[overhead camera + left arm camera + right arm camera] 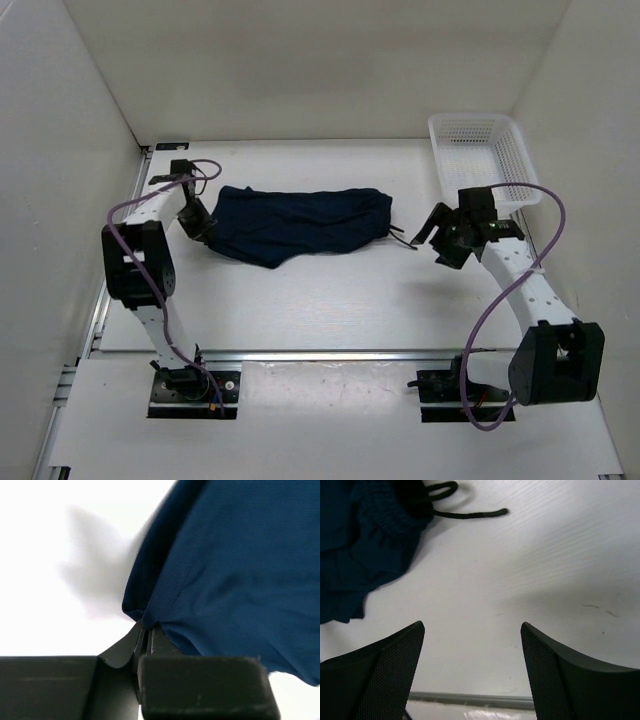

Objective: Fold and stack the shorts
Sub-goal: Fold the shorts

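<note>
Shorts (300, 224) lie flat mid-frame on desk (330, 300), waistband end to the right, drawstring (465, 514) trailing out. Left hand (145, 632) is clamped tight on the fabric edge at the shorts' left end, likely to carry it over for the fold. Right hand (472, 645) is spread wide and holds nothing, over bare desk just right of the waistband, probably positioned to grab. White basket (480, 150) upper right. No readable labels or text.
</note>
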Controlling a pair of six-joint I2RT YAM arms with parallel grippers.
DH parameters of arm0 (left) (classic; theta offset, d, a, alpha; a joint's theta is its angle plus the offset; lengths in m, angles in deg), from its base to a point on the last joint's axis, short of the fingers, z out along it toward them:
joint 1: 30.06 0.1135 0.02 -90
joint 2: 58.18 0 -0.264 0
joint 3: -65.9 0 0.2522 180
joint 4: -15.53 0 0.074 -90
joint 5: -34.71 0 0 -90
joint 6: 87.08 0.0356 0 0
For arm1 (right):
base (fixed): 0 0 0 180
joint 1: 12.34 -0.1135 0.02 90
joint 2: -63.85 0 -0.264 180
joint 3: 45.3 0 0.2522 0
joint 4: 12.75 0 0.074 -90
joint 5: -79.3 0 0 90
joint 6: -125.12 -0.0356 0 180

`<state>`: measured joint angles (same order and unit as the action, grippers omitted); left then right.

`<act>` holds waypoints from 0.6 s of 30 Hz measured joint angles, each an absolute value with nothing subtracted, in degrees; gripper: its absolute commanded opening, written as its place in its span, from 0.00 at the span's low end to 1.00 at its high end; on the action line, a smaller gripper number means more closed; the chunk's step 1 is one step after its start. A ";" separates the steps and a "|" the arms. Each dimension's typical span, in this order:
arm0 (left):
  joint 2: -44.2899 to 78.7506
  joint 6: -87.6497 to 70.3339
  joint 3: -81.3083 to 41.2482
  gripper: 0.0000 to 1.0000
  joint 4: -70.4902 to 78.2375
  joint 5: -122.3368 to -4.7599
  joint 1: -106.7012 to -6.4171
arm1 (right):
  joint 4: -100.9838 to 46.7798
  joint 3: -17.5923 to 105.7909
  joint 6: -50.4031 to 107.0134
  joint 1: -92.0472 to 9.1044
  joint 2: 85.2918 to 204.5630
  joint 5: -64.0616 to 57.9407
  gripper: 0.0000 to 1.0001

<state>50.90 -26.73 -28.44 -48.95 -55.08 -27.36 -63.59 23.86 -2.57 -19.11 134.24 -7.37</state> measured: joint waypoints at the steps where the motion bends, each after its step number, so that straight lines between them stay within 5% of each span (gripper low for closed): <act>1: 48.76 -26.77 -27.32 0.11 -48.75 -54.45 -26.64 | -63.13 23.32 -2.53 -19.09 135.20 -5.82 0.82; 18: 42.86 -26.44 -23.56 0.11 -47.46 -54.10 -25.00 | -44.24 33.81 -12.52 -31.96 168.44 1.07 0.84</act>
<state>42.86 -26.44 -23.56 -47.46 -54.10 -25.00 -44.24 33.81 -12.52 -31.96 168.44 1.07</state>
